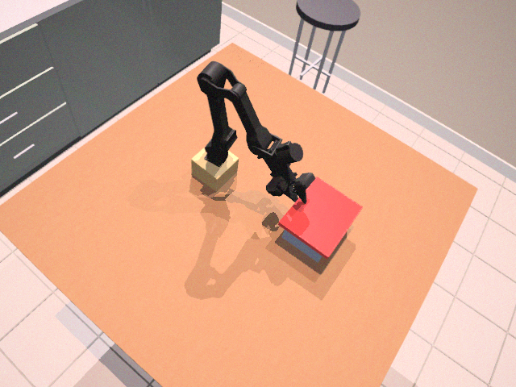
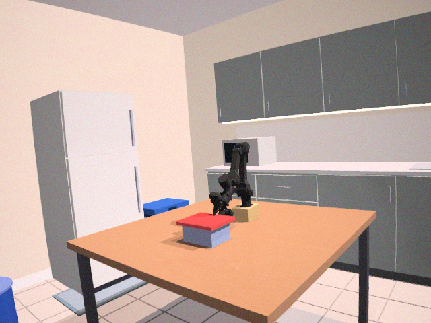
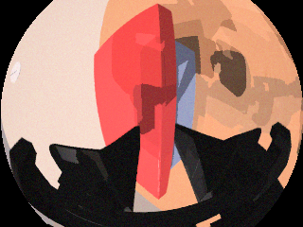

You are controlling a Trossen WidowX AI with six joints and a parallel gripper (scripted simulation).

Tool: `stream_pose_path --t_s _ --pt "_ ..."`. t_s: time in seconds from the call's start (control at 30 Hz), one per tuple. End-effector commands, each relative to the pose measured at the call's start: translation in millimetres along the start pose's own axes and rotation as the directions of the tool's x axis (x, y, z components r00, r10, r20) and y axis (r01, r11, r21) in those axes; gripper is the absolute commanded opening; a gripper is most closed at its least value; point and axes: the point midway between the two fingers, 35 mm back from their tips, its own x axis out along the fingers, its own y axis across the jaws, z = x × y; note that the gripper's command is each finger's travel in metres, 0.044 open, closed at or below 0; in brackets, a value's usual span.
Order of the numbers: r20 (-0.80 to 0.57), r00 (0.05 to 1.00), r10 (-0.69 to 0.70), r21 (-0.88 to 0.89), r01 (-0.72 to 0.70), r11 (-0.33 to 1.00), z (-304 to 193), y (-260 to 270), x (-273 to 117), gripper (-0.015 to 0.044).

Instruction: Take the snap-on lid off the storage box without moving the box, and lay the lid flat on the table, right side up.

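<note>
The red lid (image 1: 326,216) (image 2: 205,221) (image 3: 128,76) lies flat on top of the storage box and overhangs its sides. The blue-grey storage box (image 1: 301,246) (image 2: 196,236) (image 3: 186,106) stands on the table (image 1: 166,258) (image 2: 278,243). My gripper (image 1: 301,201) (image 3: 156,129) is shut on the overhanging lid edge on the side facing the arm's base, one finger above the lid and one below it. In the exterior view the upper finger shows at the lid's back edge; the lower finger is mostly hidden behind the lid.
The arm's base stands on a yellow block (image 1: 214,175) (image 2: 246,212), behind the box in the exterior view. A stool (image 1: 328,12) stands on the floor beyond the table. Grey cabinets (image 1: 137,50) stand behind the arm.
</note>
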Motion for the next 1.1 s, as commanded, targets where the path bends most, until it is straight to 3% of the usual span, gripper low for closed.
stream_pose_path --t_s 0.0,1.07 --pt "0.000 1.000 0.004 0.001 -0.004 1.000 0.0 1.8 -1.7 0.0000" --pt "0.000 1.000 0.004 0.001 -0.004 1.000 -0.1 6.3 -6.5 0.0000"
